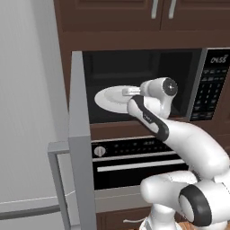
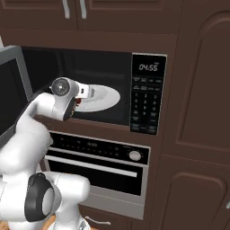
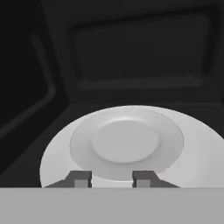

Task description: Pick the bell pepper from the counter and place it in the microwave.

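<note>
The microwave (image 1: pixel 143 67) stands open, with its white round plate (image 1: pixel 110 101) inside the black cavity. My arm reaches in, and the gripper (image 1: pixel 127 92) hovers over the plate's near edge. From the right, the gripper (image 2: pixel 90 93) shows a small bit of red tucked right under the hand, the bell pepper (image 2: pixel 79 102). In the hand view the two fingertips (image 3: pixel 81 178) stand a narrow gap apart over the plate (image 3: pixel 127 140), so the gripper (image 3: pixel 111 178) is shut on the pepper, which is hidden low between them. The counter is out of view.
The grey microwave door (image 1: pixel 80 134) swings out to the left, close to my arm. The keypad panel (image 2: pixel 146 94) sits right of the cavity. A knobbed oven (image 2: pixel 99 166) lies below, and dark brown cabinets (image 2: pixel 197 112) fill the right side.
</note>
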{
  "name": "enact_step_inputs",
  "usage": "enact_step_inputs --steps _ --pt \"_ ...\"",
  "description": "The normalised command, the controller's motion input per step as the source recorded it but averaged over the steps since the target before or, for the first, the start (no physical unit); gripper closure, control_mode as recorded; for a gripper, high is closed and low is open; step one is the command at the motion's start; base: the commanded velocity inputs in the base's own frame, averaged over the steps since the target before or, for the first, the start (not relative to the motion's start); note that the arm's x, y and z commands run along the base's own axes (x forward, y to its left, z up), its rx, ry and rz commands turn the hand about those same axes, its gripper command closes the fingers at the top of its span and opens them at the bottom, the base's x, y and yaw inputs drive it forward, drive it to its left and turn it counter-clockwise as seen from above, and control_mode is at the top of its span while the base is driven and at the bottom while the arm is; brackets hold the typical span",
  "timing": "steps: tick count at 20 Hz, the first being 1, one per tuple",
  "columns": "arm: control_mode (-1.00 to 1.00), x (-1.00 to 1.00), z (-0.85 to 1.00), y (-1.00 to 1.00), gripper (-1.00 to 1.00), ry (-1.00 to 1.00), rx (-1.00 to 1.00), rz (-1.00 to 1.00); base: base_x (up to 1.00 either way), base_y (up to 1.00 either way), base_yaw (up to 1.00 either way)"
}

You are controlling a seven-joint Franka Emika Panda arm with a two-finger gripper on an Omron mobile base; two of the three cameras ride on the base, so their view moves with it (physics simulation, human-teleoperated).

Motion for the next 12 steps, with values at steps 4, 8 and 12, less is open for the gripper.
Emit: enact_step_inputs --steps 4,8,12 --pt "-1.00 1.00 0.06 0.18 1.00 -0.03 0.00 0.00 0.00 0.00 0.00" --pt "-1.00 0.59 -0.12 0.51 1.00 -0.04 0.00 0.00 0.00 0.00 0.00" --pt "-1.00 0.62 -0.02 0.08 1.00 0.00 -0.04 0.00 0.00 0.00 0.00"
